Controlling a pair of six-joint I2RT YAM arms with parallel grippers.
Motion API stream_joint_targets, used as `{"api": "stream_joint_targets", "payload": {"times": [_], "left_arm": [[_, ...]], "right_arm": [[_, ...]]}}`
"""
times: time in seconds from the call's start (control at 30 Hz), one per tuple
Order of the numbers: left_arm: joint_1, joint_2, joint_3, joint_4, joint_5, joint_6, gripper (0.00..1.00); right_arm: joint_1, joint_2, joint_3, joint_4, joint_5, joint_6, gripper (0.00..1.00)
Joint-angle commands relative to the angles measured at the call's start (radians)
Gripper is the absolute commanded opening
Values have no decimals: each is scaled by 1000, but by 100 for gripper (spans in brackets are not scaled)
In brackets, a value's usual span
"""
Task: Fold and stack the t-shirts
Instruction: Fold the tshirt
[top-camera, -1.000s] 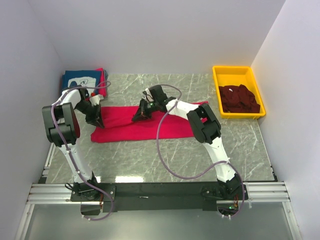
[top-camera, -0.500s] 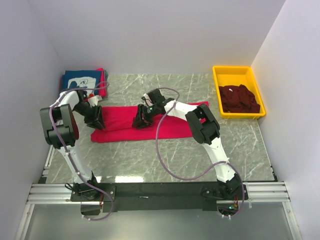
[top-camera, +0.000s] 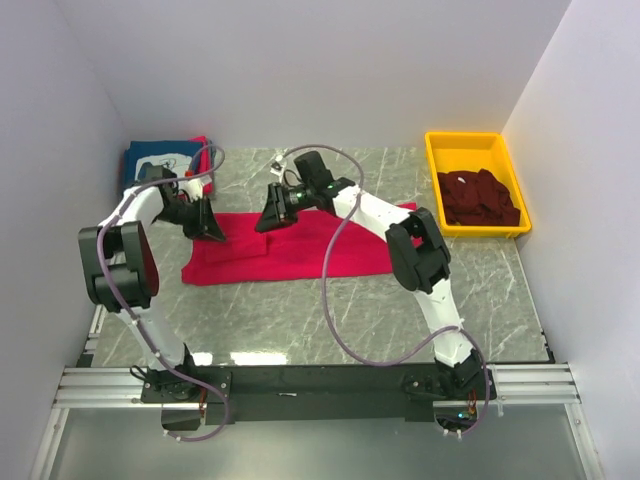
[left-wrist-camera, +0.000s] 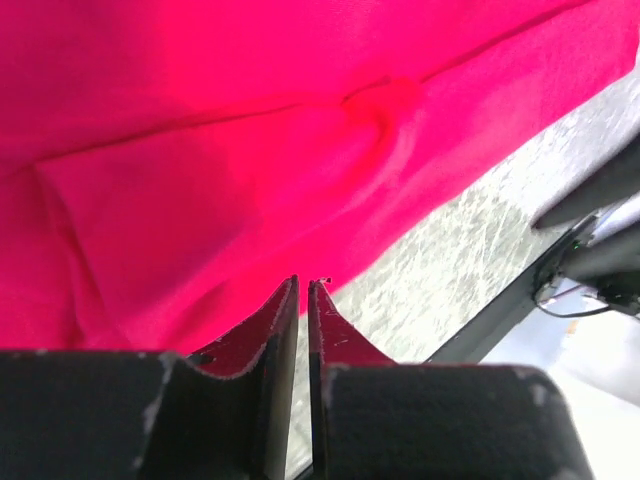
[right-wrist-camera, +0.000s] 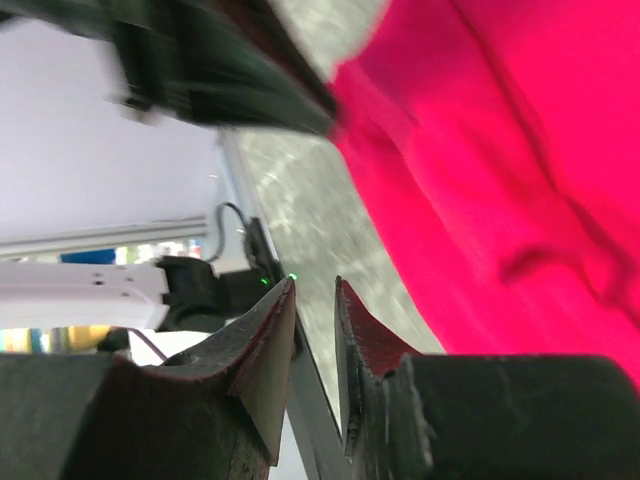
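Plain bright red cloth t-shirt under left gripper tips, beside right gripper; both barely apart, empty. Shirt folded into long band, creased.

The left arm and right arm are white tubes joined by bulky black motor housings set back from the fingers. A purple-grey cable loops loosely off each arm. The left fingers and right fingers are black tapering blades with scuffed, pale-flecked edges.
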Motion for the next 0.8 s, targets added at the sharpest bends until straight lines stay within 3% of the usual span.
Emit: {"api": "stream_joint_targets", "payload": {"times": [0.0,0.13,0.4,0.5,0.57,0.67,0.77], "left_arm": [[6,36,-31,102,75,-59,14],[16,93,-62,163,52,-76,13],[55,268,-7,202,-3,-71,11],[56,299,39,191,-33,-66,11],[55,303,74,170,-46,-57,11],[55,271,168,96,-70,-25,16],[32,128,185,56,-170,33,25]], "right_arm": [[41,86,51,151,-94,86,30],[42,176,48,240,-84,186,29],[-33,278,31,199,-28,122,26],[-40,253,42,181,-37,94,30],[-57,216,49,158,-57,68,39],[-105,91,76,-15,-67,-98,48],[-186,-65,62,-382,22,-376,48]]}}
